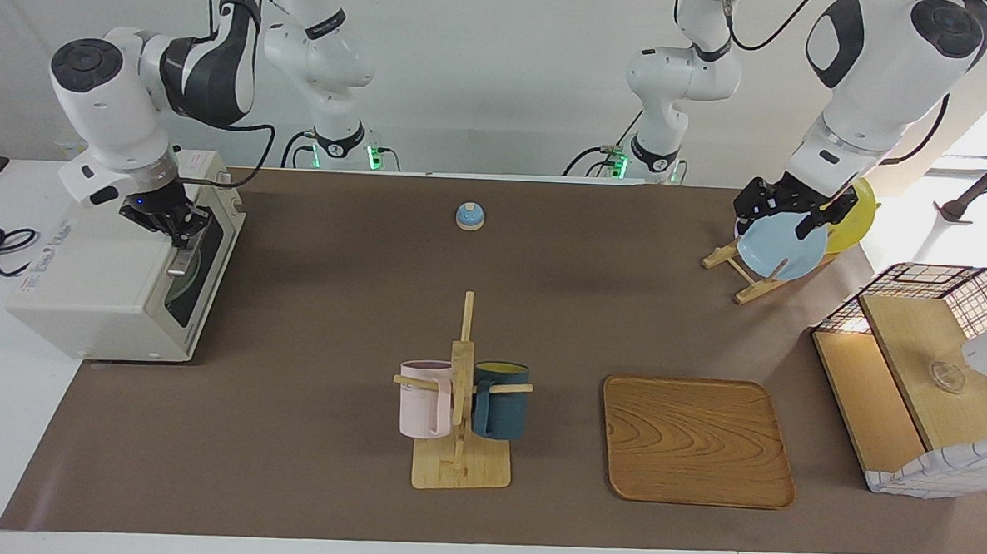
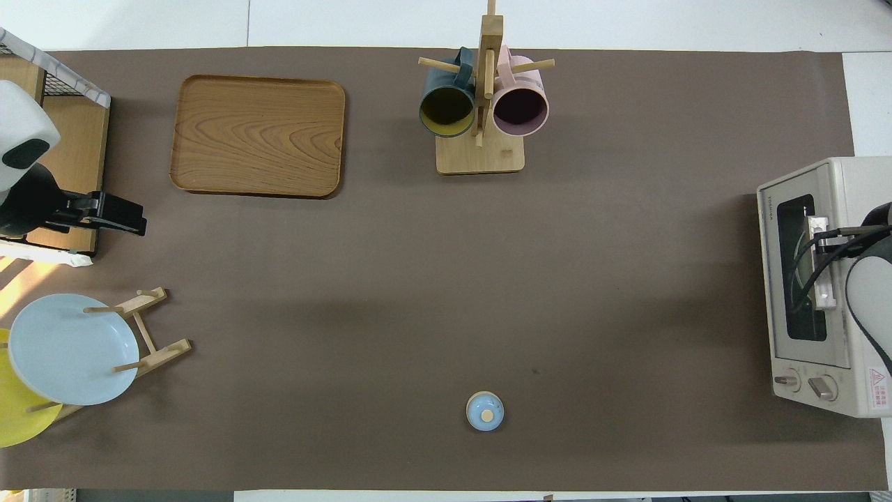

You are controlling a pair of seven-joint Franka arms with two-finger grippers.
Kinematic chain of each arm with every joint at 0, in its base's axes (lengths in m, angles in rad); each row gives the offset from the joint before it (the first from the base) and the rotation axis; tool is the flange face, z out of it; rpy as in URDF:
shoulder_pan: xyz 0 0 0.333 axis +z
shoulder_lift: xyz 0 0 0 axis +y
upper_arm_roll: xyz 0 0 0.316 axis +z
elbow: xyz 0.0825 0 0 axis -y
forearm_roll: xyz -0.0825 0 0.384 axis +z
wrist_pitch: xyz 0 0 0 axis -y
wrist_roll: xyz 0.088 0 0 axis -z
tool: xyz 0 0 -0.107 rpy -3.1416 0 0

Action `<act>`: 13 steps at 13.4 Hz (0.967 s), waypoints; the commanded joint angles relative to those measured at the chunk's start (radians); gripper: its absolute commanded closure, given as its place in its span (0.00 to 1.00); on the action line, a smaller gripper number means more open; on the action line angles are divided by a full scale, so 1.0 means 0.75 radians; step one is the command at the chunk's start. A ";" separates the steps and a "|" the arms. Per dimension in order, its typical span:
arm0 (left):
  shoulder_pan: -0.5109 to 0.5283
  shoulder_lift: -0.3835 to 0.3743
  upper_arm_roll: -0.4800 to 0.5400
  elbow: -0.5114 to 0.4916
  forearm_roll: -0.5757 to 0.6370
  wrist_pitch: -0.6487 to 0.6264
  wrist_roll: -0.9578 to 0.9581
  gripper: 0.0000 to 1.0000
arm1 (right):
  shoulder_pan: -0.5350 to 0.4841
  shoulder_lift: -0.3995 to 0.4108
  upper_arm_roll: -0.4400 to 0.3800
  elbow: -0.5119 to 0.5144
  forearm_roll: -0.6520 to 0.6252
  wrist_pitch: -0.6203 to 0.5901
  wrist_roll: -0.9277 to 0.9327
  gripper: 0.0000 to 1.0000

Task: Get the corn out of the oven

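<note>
The off-white oven [image 1: 101, 293] stands at the right arm's end of the table, and its glass door looks closed. My right gripper [image 1: 172, 228] is at the half of the door's metal bar handle [image 1: 179, 257] farther from the robots, shut on it. From overhead the same right gripper [image 2: 822, 236] sits on the handle [image 2: 821, 272] over the oven's [image 2: 836, 181] window. The corn is hidden. My left gripper [image 1: 783, 216] hangs open and holds nothing; overhead, the left gripper [image 2: 122, 216] is over the mat between the plate rack and the wire basket.
A mug rack [image 1: 462, 392] with a pink and a dark blue mug stands mid-table, beside a wooden tray [image 1: 697, 440]. A small blue bell [image 1: 469, 216] lies near the robots. A blue plate [image 1: 782, 248] and a yellow plate [image 1: 854, 222] lean in a rack beside the wire basket [image 1: 931, 371].
</note>
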 commanded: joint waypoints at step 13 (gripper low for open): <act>0.007 -0.021 -0.003 -0.019 0.022 0.015 0.006 0.00 | 0.129 0.014 0.017 -0.119 0.143 0.122 0.154 1.00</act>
